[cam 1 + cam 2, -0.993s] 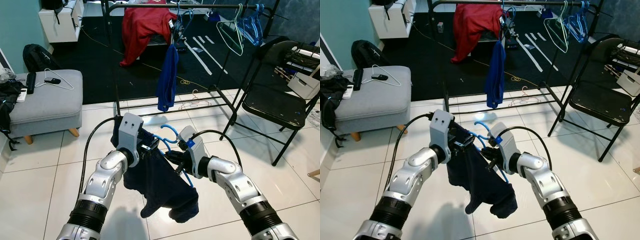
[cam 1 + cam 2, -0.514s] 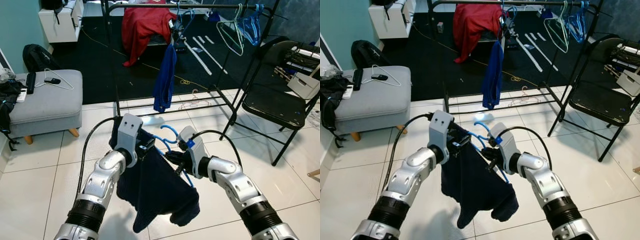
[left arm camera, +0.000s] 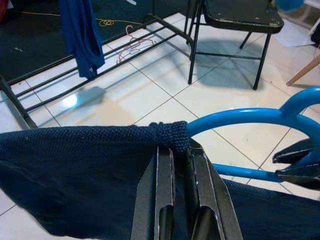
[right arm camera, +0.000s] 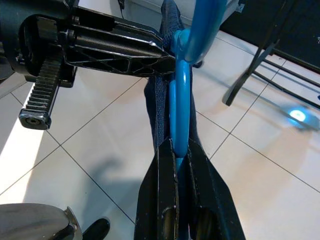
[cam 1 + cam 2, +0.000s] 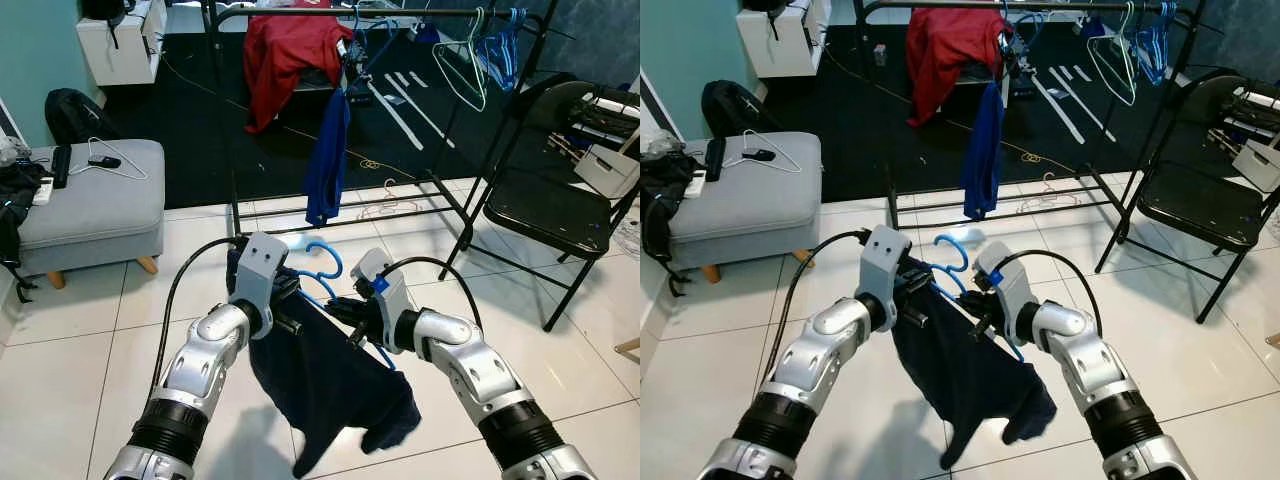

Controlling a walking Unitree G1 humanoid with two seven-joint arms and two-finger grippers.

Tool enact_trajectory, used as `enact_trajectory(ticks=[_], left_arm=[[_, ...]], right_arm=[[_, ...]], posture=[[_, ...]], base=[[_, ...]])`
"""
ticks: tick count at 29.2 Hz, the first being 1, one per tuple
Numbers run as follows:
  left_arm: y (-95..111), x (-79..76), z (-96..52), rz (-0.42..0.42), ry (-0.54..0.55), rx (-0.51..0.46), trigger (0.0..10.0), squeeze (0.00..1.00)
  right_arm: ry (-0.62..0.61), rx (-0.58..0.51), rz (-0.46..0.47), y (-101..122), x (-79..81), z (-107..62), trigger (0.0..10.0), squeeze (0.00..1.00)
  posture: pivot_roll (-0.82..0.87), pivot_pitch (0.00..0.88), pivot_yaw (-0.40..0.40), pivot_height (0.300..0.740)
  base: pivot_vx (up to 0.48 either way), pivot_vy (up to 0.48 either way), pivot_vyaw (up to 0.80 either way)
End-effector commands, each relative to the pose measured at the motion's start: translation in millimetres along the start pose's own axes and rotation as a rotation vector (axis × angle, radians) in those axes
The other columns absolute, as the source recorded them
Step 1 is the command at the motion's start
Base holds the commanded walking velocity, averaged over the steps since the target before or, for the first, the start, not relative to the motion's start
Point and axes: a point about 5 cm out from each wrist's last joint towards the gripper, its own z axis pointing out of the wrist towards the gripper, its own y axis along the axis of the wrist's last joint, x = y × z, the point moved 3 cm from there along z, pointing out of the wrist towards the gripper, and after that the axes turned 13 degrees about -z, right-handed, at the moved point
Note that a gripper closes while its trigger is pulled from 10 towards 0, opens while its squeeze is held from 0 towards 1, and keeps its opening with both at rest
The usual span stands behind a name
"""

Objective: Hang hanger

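Note:
A blue plastic hanger [image 5: 322,256] with a dark navy garment [image 5: 335,375] on it hangs between my two arms, low over the white tiles. My left gripper [image 3: 177,149] is shut on the garment's knitted edge, right where it meets the hanger [image 3: 240,117]. My right gripper [image 4: 175,147] is shut on the hanger's blue arm [image 4: 181,100], just right of the hook. The garment's loose end dangles below both grippers. The black clothes rack [image 5: 330,12] stands a few tiles ahead, at the edge of the dark carpet.
On the rack hang a blue garment [image 5: 330,150] and several empty hangers [image 5: 470,60]. A black folding chair [image 5: 545,210] stands at the right. A grey ottoman [image 5: 90,205] and a black backpack [image 5: 65,115] are at the left.
The garment's loose lower end has shifted slightly to the right. The hanger's hook has risen a little. Both grippers keep their hold.

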Motion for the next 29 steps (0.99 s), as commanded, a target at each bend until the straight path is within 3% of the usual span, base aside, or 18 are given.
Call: enact_trajectory(ticks=[1, 2, 3, 4, 5, 6, 12, 13, 14, 15, 18, 19, 29], left_arm=[[5.4, 12.0, -3.2, 0.023, 0.039, -0.009, 0.7, 0.0], [5.7, 12.4, -3.6, 0.037, 0.038, -0.006, 0.7, 0.0], [5.5, 12.2, -3.8, 0.038, 0.035, -0.006, 3.1, 0.0], [5.6, 11.9, -4.1, 0.036, 0.032, -0.006, 3.8, 0.0], [5.6, 11.9, -4.1, 0.036, 0.032, -0.006, 3.8, 0.0], [5.6, 10.8, -4.6, 0.038, 0.023, -0.003, 10.0, 0.0], [4.5, 8.7, -5.1, 0.039, 0.013, 0.003, 10.0, 0.0], [4.6, 7.8, -5.2, 0.022, 0.01, 0.0, 10.0, 0.5], [4.6, 7.8, -5.2, 0.022, 0.01, 0.0, 10.0, 0.5], [5.2, 7.3, -5.2, 0.019, 0.012, -0.003, 10.0, 1.0], [5.7, 6.9, -5.2, 0.019, 0.014, -0.005, 10.0, 1.0], [5.7, 6.8, -5.3, 0.021, 0.016, -0.005, 10.0, 0.0], [3.2, 7.5, -9.0, 0.049, 0.007, 0.013, 10.0, 0.0]], right_arm=[[-0.011, 0.012, 0.011, -4.2, -2.8, -4.6, 10.0, 0.0], [-0.011, 0.013, 0.011, -4.3, -2.7, -4.6, 10.0, 0.0], [-0.011, 0.013, 0.011, -4.6, -2.6, -4.6, 10.0, 0.0], [-0.011, 0.014, 0.01, -4.7, -2.6, -4.7, 10.0, 0.0], [-0.011, 0.014, 0.01, -4.7, -2.6, -4.7, 10.0, 0.0], [-0.012, 0.015, 0.01, -5.0, -2.7, -4.8, 10.0, 0.0], [-0.012, 0.017, 0.007, -5.3, -2.6, -4.9, 10.0, 0.0], [-0.013, 0.016, 0.007, -5.1, -2.7, -4.8, 10.0, 0.0], [-0.013, 0.016, 0.007, -5.1, -2.7, -4.8, 10.0, 0.0], [-0.012, 0.016, 0.007, -4.8, -2.7, -4.8, 10.0, 0.0], [-0.012, 0.016, 0.007, -4.7, -2.8, -4.8, 10.0, 0.0], [-0.011, 0.015, 0.007, -4.7, -2.6, -4.7, 10.0, 0.0], [-0.011, 0.014, 0.007, -4.7, -1.8, -4.1, 10.0, 0.0]], posture=[[-0.06, 0.085, -0.042, 0.74], [-0.06, 0.085, -0.042, 0.74], [-0.06, 0.083, -0.042, 0.74], [-0.06, 0.083, -0.042, 0.74], [-0.06, 0.083, -0.042, 0.74], [-0.06, 0.081, -0.043, 0.74], [-0.06, 0.075, -0.042, 0.74], [-0.06, 0.073, -0.042, 0.74], [-0.06, 0.073, -0.042, 0.74], [-0.06, 0.073, -0.042, 0.74], [-0.06, 0.073, -0.042, 0.74], [-0.06, 0.066, -0.044, 0.74], [-0.06, 0.062, -0.042, 0.74]], base=[[0.0, 0.0, 0.0], [0.0, 0.0, 0.0], [0.0, 0.0, 0.0], [0.0, 0.0, 0.0], [0.0, 0.0, 0.0], [0.0, 0.0, 0.0], [0.0, 0.0, 0.0], [0.0, 0.0, 0.0], [0.0, 0.0, 0.0], [0.0, 0.0, 0.0], [0.0, 0.0, 0.0], [0.0, 0.0, 0.0], [0.0, 0.0, 0.0]])
